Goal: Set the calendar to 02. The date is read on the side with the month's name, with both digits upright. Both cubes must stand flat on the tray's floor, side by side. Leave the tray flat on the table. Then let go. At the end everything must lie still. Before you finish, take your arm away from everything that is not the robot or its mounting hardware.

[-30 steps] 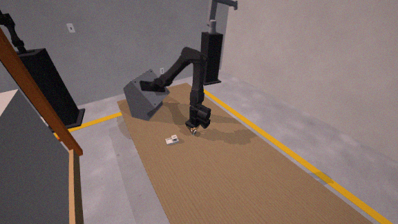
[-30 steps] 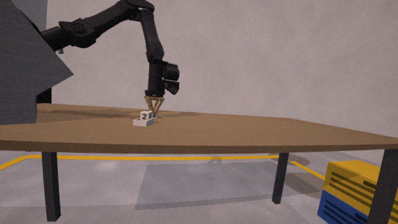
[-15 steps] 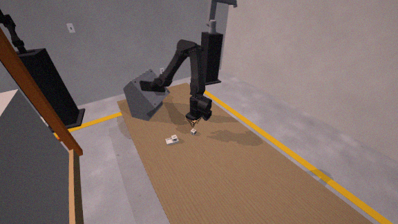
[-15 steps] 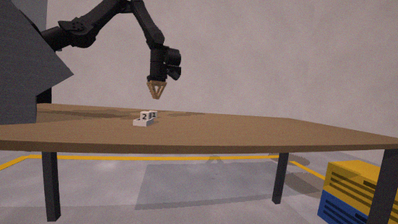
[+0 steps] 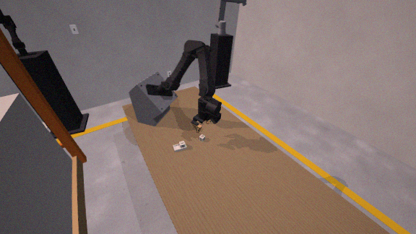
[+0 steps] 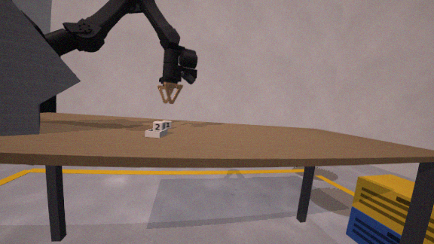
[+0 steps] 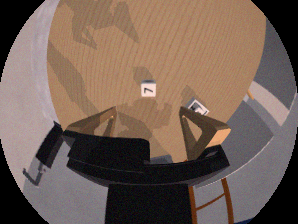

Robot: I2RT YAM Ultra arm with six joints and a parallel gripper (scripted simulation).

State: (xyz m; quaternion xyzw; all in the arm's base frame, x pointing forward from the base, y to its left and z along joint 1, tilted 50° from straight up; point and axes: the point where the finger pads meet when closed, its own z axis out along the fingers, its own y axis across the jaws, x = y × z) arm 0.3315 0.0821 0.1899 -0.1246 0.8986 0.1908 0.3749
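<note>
The gripper (image 5: 203, 126) (image 6: 169, 102) (image 7: 147, 110) hung wide open and empty above the loose cube (image 5: 202, 138) (image 6: 168, 124) (image 7: 148, 90) (7 uppermost); in the wrist view, the tray (image 5: 176, 148) (image 6: 152, 133) (image 7: 204, 108) lay at the cube's four o'clock.

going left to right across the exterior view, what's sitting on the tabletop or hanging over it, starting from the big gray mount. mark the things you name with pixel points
gray mount (image 6: 19, 75) → white tray (image 6: 152, 133) (image 5: 178, 147) → jaws (image 6: 169, 102) (image 5: 203, 124)
</note>
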